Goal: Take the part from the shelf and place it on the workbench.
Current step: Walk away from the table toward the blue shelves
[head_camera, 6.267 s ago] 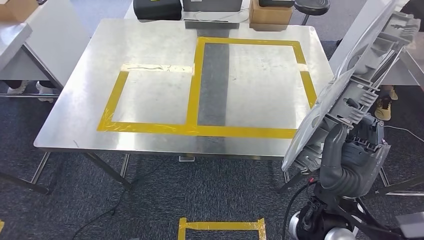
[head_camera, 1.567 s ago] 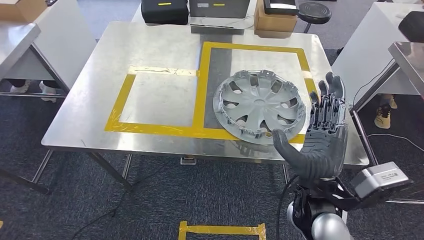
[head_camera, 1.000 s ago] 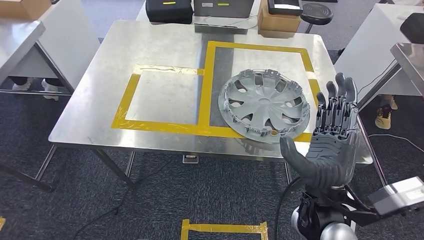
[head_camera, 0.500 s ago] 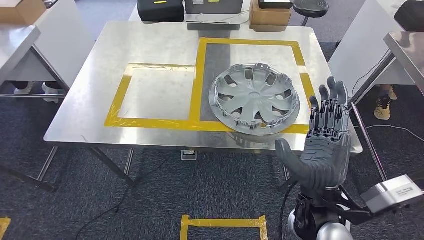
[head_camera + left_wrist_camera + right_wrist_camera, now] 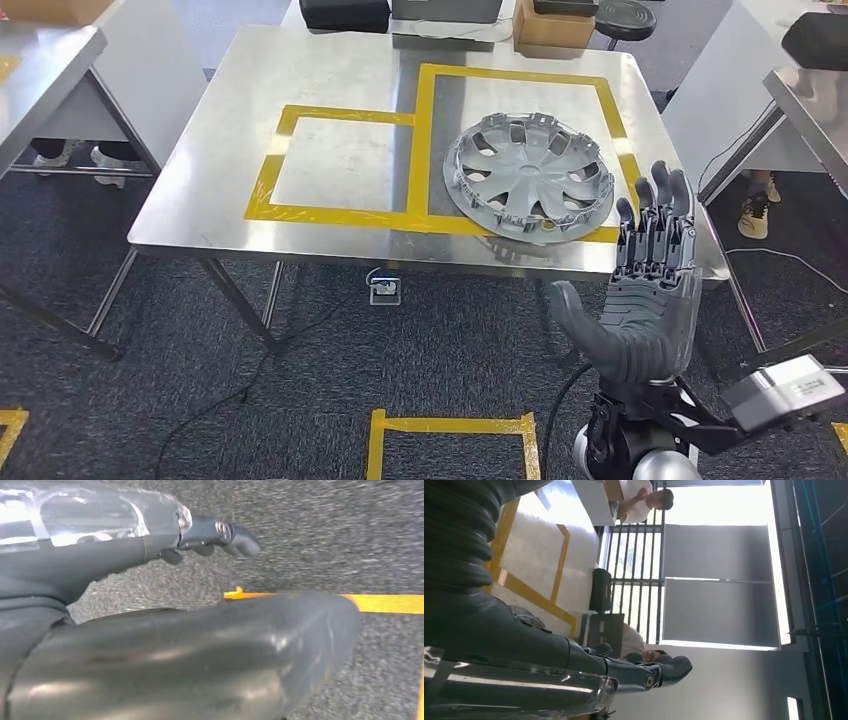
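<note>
Hubcap lies flat near the workbench right front corner, inside the yellow tape frame, while the right hand stands upright just off that corner, fingers straight, spread, holding nothing.

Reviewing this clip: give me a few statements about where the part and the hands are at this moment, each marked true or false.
1. The hubcap lies flat on the workbench. True.
2. The right hand grips the hubcap. False: it is raised off the bench edge, fingers apart, holding nothing.
3. The hubcap sits in the smaller yellow-taped rectangle. False: it is in the larger right-hand rectangle, its near rim over the tape.
4. The left hand hangs over carpet with yellow floor tape. True.
</note>
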Available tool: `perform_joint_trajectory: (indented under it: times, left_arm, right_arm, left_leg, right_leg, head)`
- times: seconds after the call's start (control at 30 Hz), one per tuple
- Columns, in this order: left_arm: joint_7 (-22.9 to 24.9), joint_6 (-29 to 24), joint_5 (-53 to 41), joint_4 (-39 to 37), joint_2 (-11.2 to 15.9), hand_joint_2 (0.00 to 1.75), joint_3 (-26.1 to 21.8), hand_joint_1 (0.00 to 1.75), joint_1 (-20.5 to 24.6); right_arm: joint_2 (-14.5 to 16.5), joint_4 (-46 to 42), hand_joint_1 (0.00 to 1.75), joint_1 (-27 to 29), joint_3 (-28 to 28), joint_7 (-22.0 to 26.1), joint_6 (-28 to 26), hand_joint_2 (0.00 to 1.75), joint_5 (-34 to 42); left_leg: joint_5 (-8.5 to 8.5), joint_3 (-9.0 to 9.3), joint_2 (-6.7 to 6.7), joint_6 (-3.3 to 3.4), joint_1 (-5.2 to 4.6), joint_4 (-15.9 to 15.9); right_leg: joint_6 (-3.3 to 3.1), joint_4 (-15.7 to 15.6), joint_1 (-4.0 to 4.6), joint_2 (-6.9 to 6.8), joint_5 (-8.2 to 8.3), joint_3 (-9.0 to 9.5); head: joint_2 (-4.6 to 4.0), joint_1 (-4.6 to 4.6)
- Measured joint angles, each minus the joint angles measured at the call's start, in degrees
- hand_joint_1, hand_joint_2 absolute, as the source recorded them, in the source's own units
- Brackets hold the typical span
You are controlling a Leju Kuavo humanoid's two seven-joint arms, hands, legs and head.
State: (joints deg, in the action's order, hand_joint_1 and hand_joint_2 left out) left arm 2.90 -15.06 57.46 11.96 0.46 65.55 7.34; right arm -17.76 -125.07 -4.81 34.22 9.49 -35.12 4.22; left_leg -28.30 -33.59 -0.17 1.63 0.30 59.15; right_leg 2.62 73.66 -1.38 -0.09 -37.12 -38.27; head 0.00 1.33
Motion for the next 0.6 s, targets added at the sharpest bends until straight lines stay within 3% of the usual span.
perform_joint_trajectory:
  times: [0.03,0.07,0.13,0.2,0.23,0.27,0.33,0.4,0.47,0.5,0.53,0.57,0.6]
  left_arm:
    - [-0.05,0.0,-0.01,0.0,0.0,0.0,0.0,0.0,-0.02]
    - [-0.17,0.01,-0.03,0.0,0.0,0.0,0.0,0.0,-0.02]
    - [-0.42,0.03,-0.15,0.03,-0.11,0.0,0.0,0.0,0.0]
    - [-0.58,0.03,-0.28,0.05,-0.33,0.0,0.0,0.0,0.01]
    - [-0.61,0.02,-0.33,0.06,-0.41,0.0,0.0,0.0,0.02]
    - [-0.64,0.02,-0.41,0.05,-0.42,0.0,0.01,0.0,-0.01]
    - [-0.62,0.04,-0.66,0.03,-0.31,0.0,0.02,0.0,-0.05]
    - [-0.56,0.04,-0.99,0.02,-0.13,0.0,0.04,0.0,-0.06]
    - [-0.67,0.01,-1.32,0.02,0.12,0.0,0.04,0.0,-0.05]
    - [-0.85,-0.03,-1.49,0.02,0.26,0.0,0.04,0.0,-0.05]
    - [-1.09,-0.11,-1.63,0.02,0.38,0.0,0.04,0.0,-0.04]
    - [-1.33,-0.22,-1.75,0.02,0.47,0.0,0.04,0.0,-0.04]
    - [-1.53,-0.35,-1.84,0.02,0.55,0.0,0.05,0.0,-0.01]
  right_arm:
    - [0.01,0.03,0.0,0.01,0.01,0.0,-0.02,1.75,0.04]
    - [0.01,0.04,0.0,0.01,0.01,0.02,-0.04,1.75,0.13]
    - [0.02,0.03,0.0,0.01,-0.01,0.24,-0.13,1.75,0.47]
    - [0.03,-0.01,0.0,0.07,-0.02,0.76,-0.21,0.87,0.92]
    - [0.04,-0.01,0.0,0.22,-0.02,1.04,-0.26,0.44,1.09]
    - [0.04,-0.01,0.0,0.48,-0.02,1.33,-0.33,0.0,1.25]
    - [0.08,0.06,0.0,1.07,-0.02,1.8,-0.61,0.0,1.56]
    - [0.14,0.14,0.0,1.69,-0.04,2.21,-0.89,0.0,1.78]
    - [0.21,0.17,0.0,2.49,-0.05,2.6,-1.13,0.0,1.88]
    - [0.25,0.17,0.0,2.87,-0.05,2.82,-1.25,0.0,2.04]
    - [0.28,0.18,0.0,3.21,-0.06,3.1,-1.37,0.0,2.26]
    - [0.3,0.18,0.0,3.52,-0.09,3.42,-1.45,0.0,2.59]
    - [0.3,0.19,0.0,3.8,-0.12,3.76,-1.49,0.0,2.98]
  left_leg:
    - [0.59,-0.76,0.0,0.1,-0.3,0.02]
    - [1.15,-1.45,0.0,0.17,-0.6,0.03]
    - [2.17,-2.44,-0.04,0.18,-1.09,0.03]
    - [3.18,-2.97,-0.02,-0.14,-1.19,0.0]
    - [3.68,-3.13,0.02,-0.44,-1.08,-0.08]
    - [4.27,-3.26,0.06,-0.75,-0.93,-0.26]
    - [3.71,-3.74,0.07,-1.34,-0.78,-0.01]
    - [-0.91,-4.85,0.04,-1.94,-0.62,3.3]
    - [-6.2,-6.17,0.04,-2.63,-0.2,9.87]
    - [-7.03,-6.36,0.06,-2.99,0.05,12.8]
    - [-6.44,-5.95,0.08,-3.33,0.28,14.48]
    - [-4.83,-4.68,0.12,-3.67,0.52,14.44]
    - [-3.09,-2.49,0.16,-3.99,0.77,12.52]
  right_leg:
    - [-0.37,0.66,0.17,0.0,0.46,0.83]
    - [-0.93,-0.82,0.43,0.02,1.85,2.58]
    - [-2.72,-8.67,1.43,0.04,4.28,8.21]
    - [-3.95,-16.17,2.34,0.04,4.49,12.77]
    - [-4.15,-17.9,2.64,0.04,4.25,13.62]
    - [-4.1,-18.54,2.73,0.05,4.65,13.67]
    - [-4.2,-19.21,2.56,-0.2,6.18,12.98]
    - [-4.35,-19.73,2.15,-0.46,7.85,11.68]
    - [-4.38,-19.47,2.01,-0.54,9.16,9.83]
    - [-4.24,-19.17,1.92,-0.59,9.79,8.77]
    - [-4.02,-18.75,1.79,-0.64,10.36,7.62]
    - [-3.73,-18.19,1.61,-0.67,10.85,6.42]
    - [-3.4,-17.49,1.39,-0.69,11.22,5.26]
  head:
    - [0.0,0.31]
    - [0.0,0.61]
    - [0.0,0.93]
    - [0.0,0.85]
    - [0.0,0.84]
    - [0.0,0.98]
    - [0.0,1.23]
    - [0.0,0.81]
    - [0.0,0.19]
    - [0.0,0.01]
    - [0.0,-0.1]
    - [0.0,-0.18]
    - [0.0,-0.26]
